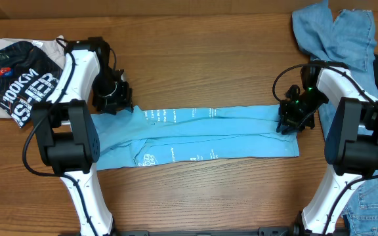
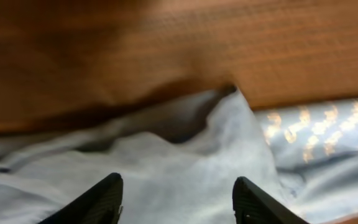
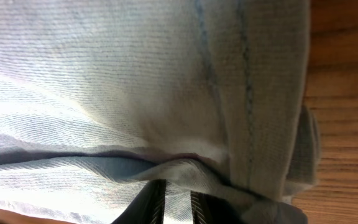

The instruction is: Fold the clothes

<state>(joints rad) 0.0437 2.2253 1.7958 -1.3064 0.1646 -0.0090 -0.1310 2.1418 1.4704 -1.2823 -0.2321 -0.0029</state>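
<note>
The light sky-blue T-shirt (image 1: pixel 202 134) lies folded into a long narrow strip across the middle of the table, with small white print showing on top. My left gripper (image 1: pixel 115 103) is at the strip's far left corner. In the left wrist view its fingers (image 2: pixel 178 186) are spread open over rumpled shirt cloth (image 2: pixel 185 149) and hold nothing. My right gripper (image 1: pixel 289 123) is at the strip's right end. In the right wrist view its fingers (image 3: pixel 178 202) are close together, pinching a fold of the shirt (image 3: pixel 104 74) near the hem.
A black shirt with big white lettering (image 1: pixel 21 82) lies bunched at the far left. Darker blue denim jeans (image 1: pixel 336 33) lie at the far right corner and run down the right edge. Bare wooden table (image 1: pixel 195 59) shows beyond the strip.
</note>
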